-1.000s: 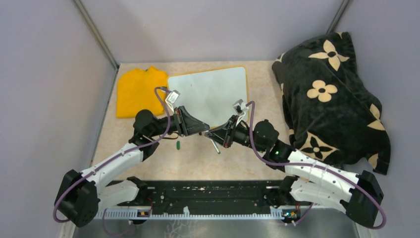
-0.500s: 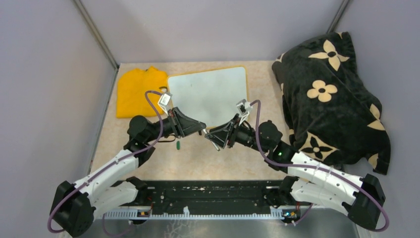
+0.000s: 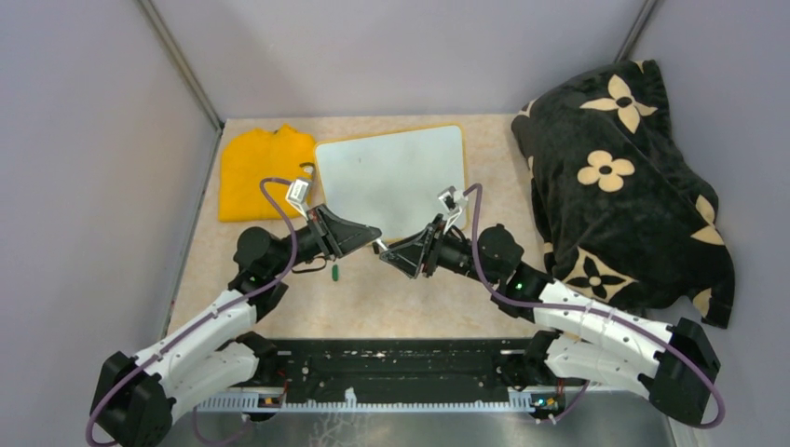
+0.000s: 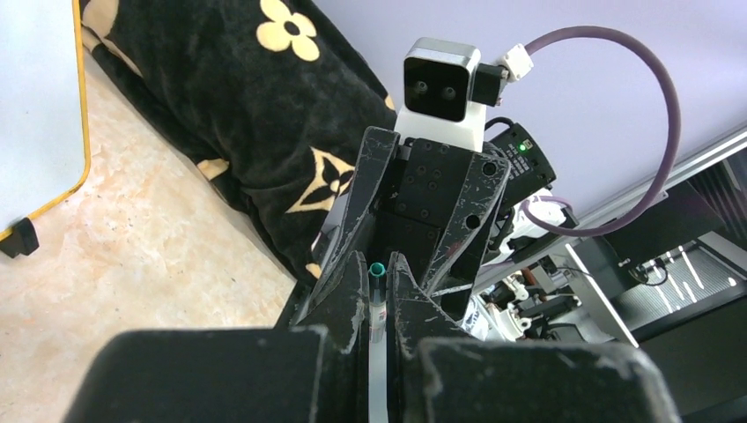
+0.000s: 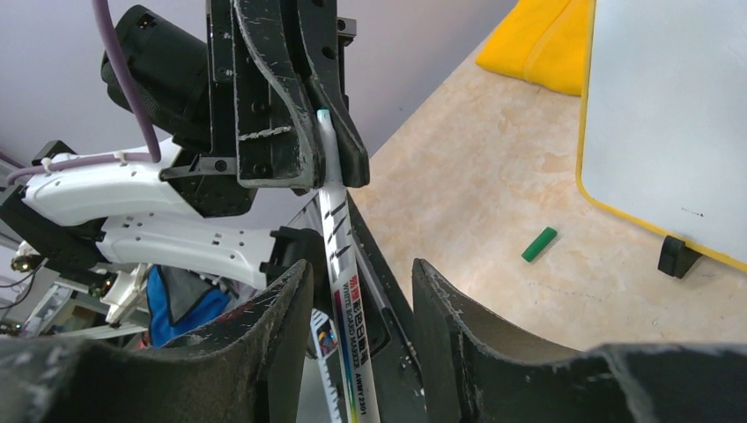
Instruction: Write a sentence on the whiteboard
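Marker [image 5: 334, 229] being regripped: right gripper [image 5: 361, 282] has just let go
Left gripper [image 4: 377, 264] alone clamps its green-tipped end; whiteboard [image 3: 396, 177] at 12 o'clock bare, writing can start after the regrip

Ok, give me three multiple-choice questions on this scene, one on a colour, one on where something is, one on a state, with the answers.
1. What colour is the folded cloth beside the whiteboard?
A) blue B) yellow C) red

2. Where does the small green cap lie?
A) on the folded cloth B) on the whiteboard C) on the table, near the whiteboard's black foot

3. Which gripper grips the marker?
A) the left gripper alone B) the right gripper alone C) neither

Answers: 1 B, the cloth is plainly yellow. 2 C, the cap sits on bare table by the foot. 3 A, the left fingers pinch the marker while the right jaws stand open around it.
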### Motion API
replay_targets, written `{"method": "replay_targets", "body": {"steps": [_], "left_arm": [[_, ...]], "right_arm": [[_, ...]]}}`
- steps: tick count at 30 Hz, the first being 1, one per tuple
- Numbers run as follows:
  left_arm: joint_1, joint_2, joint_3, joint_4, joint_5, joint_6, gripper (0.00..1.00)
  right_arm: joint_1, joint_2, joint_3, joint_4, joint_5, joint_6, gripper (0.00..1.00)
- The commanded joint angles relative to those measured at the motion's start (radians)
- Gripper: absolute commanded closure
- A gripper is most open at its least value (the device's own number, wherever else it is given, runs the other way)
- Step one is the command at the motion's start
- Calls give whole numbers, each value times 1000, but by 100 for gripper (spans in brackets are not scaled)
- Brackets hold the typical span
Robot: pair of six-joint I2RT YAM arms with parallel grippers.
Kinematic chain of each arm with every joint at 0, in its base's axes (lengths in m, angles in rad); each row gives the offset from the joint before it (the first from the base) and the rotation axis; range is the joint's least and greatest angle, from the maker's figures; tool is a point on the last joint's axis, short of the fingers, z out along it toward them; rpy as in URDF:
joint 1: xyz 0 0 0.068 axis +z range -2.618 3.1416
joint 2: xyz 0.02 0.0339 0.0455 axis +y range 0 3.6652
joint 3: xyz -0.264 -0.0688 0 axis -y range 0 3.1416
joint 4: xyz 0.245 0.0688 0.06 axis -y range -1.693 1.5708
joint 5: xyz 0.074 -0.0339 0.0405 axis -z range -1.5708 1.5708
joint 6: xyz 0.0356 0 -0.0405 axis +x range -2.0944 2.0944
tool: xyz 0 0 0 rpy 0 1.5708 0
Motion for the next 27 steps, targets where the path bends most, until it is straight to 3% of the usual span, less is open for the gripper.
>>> {"method": "replay_targets", "body": {"steps": [1, 11, 19, 25, 27], "left_arm": [[-5, -29, -13, 48, -40, -27, 100], [-6, -34, -29, 60, -62, -46, 100], [-5, -42, -37, 58, -79, -46, 100], [-6, -51, -39, 55, -88, -44, 100], [-5, -57, -40, 47, -90, -39, 100]], "right_arm": [[6, -2, 16, 83, -12, 20, 56], [6, 16, 13, 127, -32, 49, 83], [6, 25, 11, 134, -50, 59, 76], [6, 27, 15, 138, -55, 55, 100], [5, 26, 17, 134, -59, 51, 100]]}}
